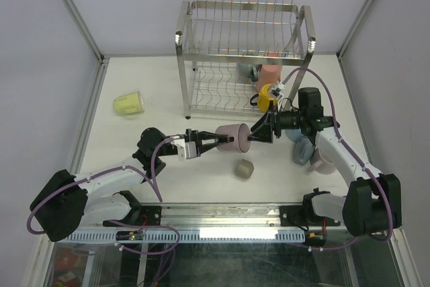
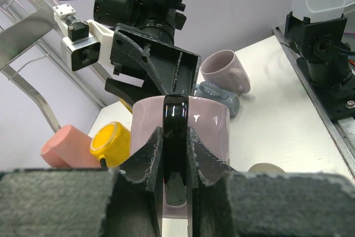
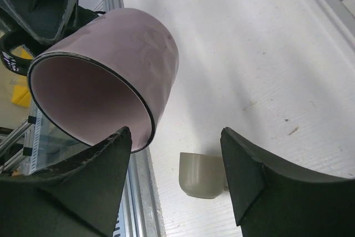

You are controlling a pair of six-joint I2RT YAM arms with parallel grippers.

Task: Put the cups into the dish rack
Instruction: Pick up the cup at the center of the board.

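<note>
A mauve cup hangs on its side above the table's middle, its black handle pinched by my left gripper, which is shut on it. The cup's open mouth faces my right gripper, which stands open; one finger sits at the rim, the other well clear of it. The dish rack stands at the back. A pink cup lies in its lower tier and a yellow cup at its right front corner.
A pale green cup lies at the left. A small grey-beige cup sits below the held one. A grey-blue cup and another mauve cup lie beside the right arm.
</note>
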